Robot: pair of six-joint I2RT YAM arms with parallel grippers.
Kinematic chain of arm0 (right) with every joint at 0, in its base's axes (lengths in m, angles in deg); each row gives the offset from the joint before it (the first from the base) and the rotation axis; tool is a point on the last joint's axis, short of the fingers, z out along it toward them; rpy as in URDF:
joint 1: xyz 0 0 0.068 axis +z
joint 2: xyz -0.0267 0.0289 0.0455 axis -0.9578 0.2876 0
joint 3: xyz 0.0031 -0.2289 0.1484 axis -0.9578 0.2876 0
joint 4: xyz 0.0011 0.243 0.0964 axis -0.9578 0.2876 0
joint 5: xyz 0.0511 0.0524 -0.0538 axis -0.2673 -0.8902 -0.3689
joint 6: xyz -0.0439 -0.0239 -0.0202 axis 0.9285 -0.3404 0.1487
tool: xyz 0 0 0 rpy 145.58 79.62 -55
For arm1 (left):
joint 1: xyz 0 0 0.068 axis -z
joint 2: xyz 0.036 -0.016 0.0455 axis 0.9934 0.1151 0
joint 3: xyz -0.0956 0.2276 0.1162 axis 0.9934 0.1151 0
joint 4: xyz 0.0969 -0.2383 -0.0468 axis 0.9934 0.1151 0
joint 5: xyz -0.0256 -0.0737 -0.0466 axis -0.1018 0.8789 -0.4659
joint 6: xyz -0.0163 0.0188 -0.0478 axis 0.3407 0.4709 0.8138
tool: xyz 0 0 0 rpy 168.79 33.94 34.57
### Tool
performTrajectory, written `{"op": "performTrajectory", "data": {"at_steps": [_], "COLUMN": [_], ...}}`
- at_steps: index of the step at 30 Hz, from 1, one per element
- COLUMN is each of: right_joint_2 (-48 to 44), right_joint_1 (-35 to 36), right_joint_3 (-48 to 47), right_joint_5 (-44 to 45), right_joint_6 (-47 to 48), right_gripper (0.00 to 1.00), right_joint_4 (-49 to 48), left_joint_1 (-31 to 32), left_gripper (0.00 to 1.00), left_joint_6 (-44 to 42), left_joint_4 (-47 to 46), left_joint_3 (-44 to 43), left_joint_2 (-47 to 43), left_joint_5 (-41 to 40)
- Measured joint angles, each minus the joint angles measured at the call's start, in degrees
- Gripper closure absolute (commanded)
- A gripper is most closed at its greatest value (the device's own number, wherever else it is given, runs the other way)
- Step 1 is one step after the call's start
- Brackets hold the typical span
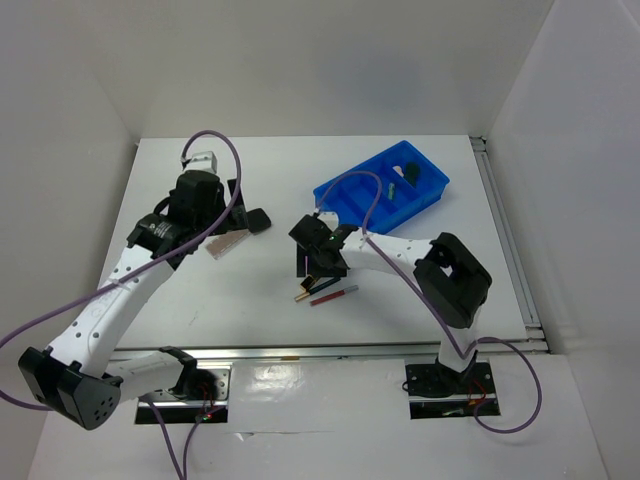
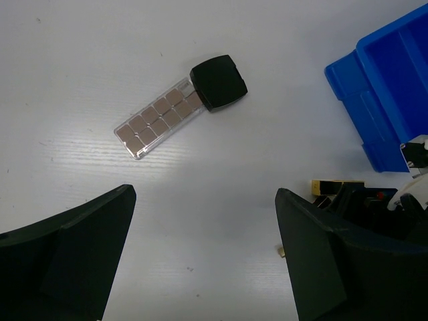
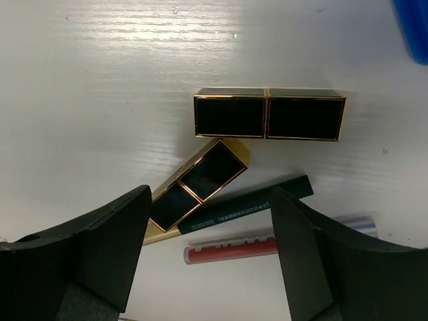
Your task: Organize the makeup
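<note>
White table (image 1: 250, 290) carried a blue tray (image 2: 354, 93) at far right. Glitter strip (image 2: 160, 119) touched black compact (image 2: 219, 81). Mid-table: straight lipstick (image 3: 269, 114), angled lipstick (image 3: 197, 187), green pencil (image 3: 247, 206) against it, red pencil (image 3: 234, 249) just beside.

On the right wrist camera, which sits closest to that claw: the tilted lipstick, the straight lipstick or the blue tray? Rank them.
1. Tilted lipstick, between the right gripper's open jaws.
2. Straight lipstick, just beyond, toward the top.
3. Blue tray, far top-right corner.
</note>
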Motion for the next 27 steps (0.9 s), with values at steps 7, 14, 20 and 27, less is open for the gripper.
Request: {"op": "performTrajectory", "data": {"at_steps": [7, 14, 20, 27], "right_joint_2": [0.81, 2.54, 5.53, 7.96], "right_joint_1": [0.04, 0.94, 2.16, 2.89], "right_joint_3": [0.31, 1.27, -1.49, -7.93], "right_joint_5": [-1.27, -2.19, -1.53, -1.29], "right_joint_6": [-0.7, -0.83, -0.5, 0.96], "right_gripper": [0.32, 0.44, 0.67, 0.91], "right_joint_4": [-1.03, -4.7, -5.14, -4.7], "left_joint_1": [0.0, 0.0, 0.0, 0.0], "left_gripper": [0.0, 0.0, 0.0, 0.0], "left_joint_6": [0.02, 0.02, 0.0, 0.0], "left_joint_4": [-0.31, -0.31, -0.31, -0.15], "left_joint_3": [0.48, 0.98, 1.2, 1.33], "left_joint_2": [-0.04, -0.42, -2.14, -2.89], "left_joint_5": [0.52, 0.87, 0.85, 0.81]}}
